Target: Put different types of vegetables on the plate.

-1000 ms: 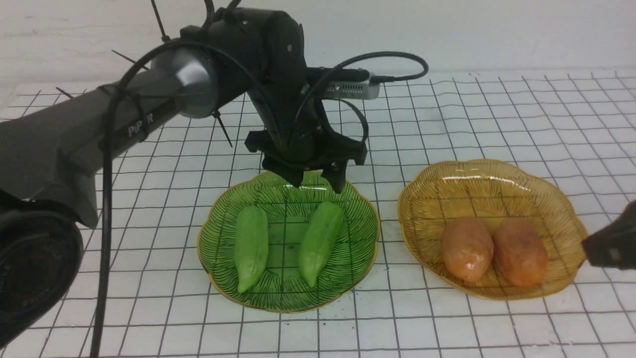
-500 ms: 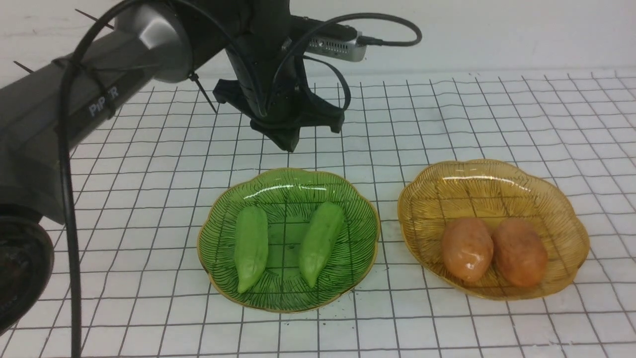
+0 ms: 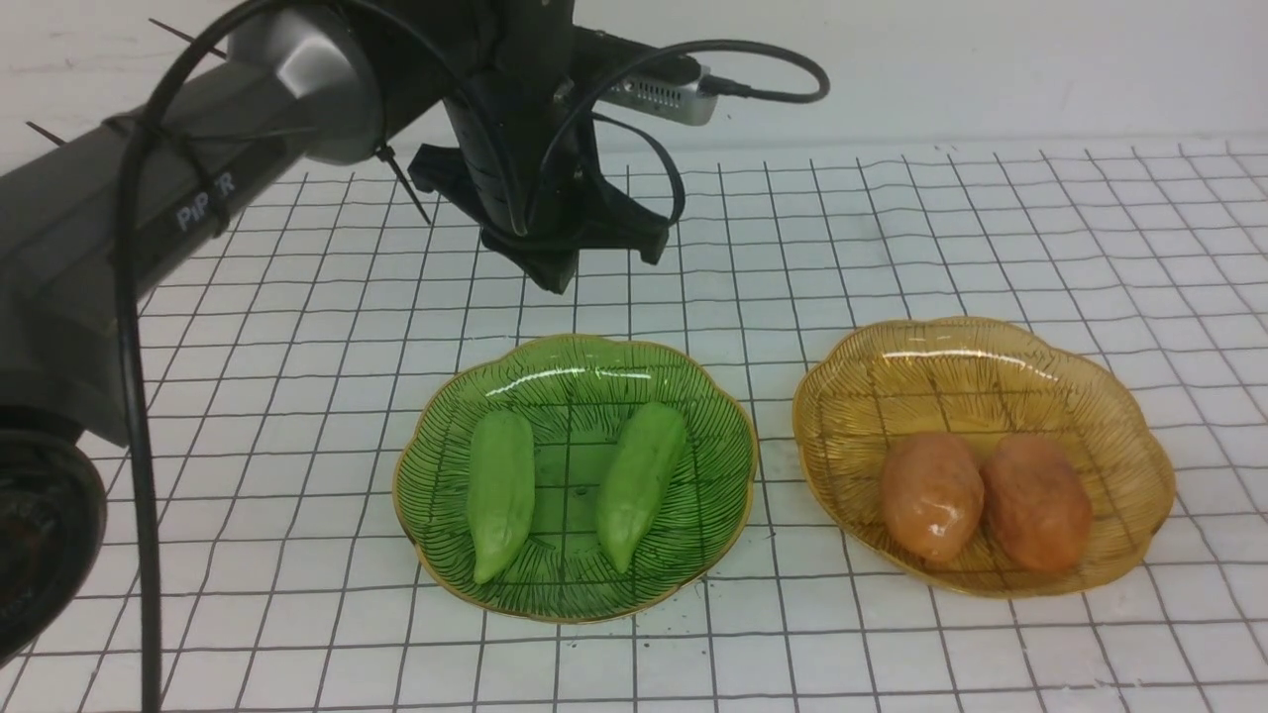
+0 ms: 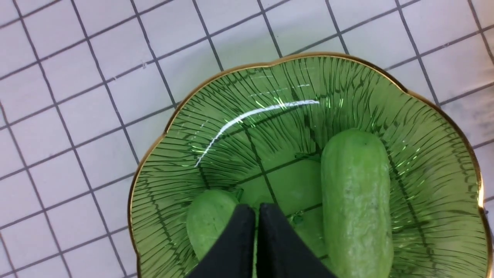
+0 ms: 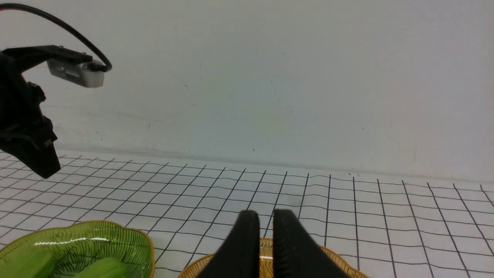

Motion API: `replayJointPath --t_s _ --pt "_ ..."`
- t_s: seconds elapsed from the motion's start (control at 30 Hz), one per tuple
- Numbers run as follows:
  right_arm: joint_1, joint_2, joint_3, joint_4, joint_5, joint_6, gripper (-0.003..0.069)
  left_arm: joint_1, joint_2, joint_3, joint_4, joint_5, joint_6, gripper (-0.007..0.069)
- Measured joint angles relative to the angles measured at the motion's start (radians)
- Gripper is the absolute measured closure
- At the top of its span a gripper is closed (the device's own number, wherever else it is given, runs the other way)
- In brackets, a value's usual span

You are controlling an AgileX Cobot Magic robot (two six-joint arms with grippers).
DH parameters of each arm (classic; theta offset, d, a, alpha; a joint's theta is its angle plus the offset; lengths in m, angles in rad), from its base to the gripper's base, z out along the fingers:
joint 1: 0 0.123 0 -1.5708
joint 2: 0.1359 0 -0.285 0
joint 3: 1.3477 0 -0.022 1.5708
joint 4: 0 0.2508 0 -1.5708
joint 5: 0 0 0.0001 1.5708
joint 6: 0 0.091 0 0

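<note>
Black left gripper (image 3: 555, 277) raised from the rim of the ribbed green glass plate (image 3: 436, 446) toward eleven o'clock, its jaws brought together from spread, black right gripper (image 5: 262, 220) withdrawn from the front view at three o'clock.

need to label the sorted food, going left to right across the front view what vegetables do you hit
left green cucumber pod → right green cucumber pod, both in the green dish → left potato → right potato, both in the amber dish
</note>
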Motion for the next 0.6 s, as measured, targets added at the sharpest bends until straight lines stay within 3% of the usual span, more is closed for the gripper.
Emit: replayJointPath --t_s 0.4,0.6 --pt "0.0 -0.021 0.011 0.0 0.004 0.0 0.0613 0.0 0.008 0.0 0.011 0.0 0.0 0.0632" --pt "-0.024 -0.237 0.135 -0.001 0.15 0.0 0.0613 0.0 0.008 0.0 0.02 0.0 0.0 0.0632"
